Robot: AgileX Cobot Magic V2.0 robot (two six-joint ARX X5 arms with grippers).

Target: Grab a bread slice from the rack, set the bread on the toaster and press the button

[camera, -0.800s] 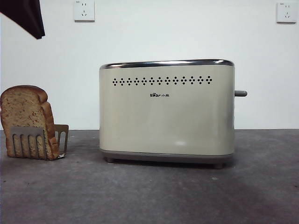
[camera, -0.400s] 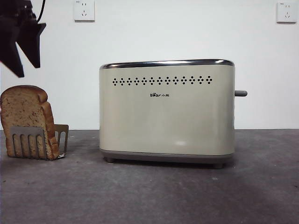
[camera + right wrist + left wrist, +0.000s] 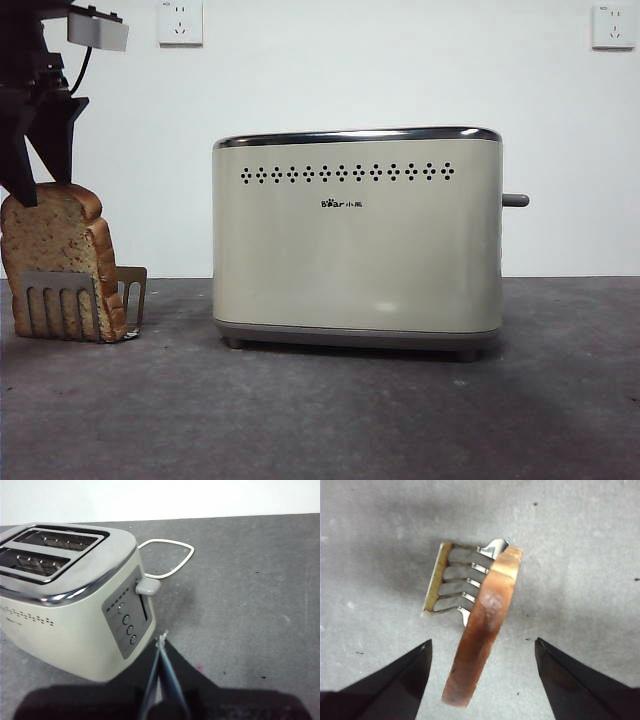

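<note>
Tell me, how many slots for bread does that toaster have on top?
2. Both slots lie side by side in the chrome top of the toaster, one nearer the wall, the other nearer the logo side. Both look empty.

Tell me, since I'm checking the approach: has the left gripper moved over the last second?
Yes. The left gripper has come down from the top corner toward the slice of bread, which stands unmoved in the rack.

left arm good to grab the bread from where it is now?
Probably yes. The left gripper is open right above the bread, one jaw on each side of the slice. The rack holds only its lower part, so the top stands free.
</note>
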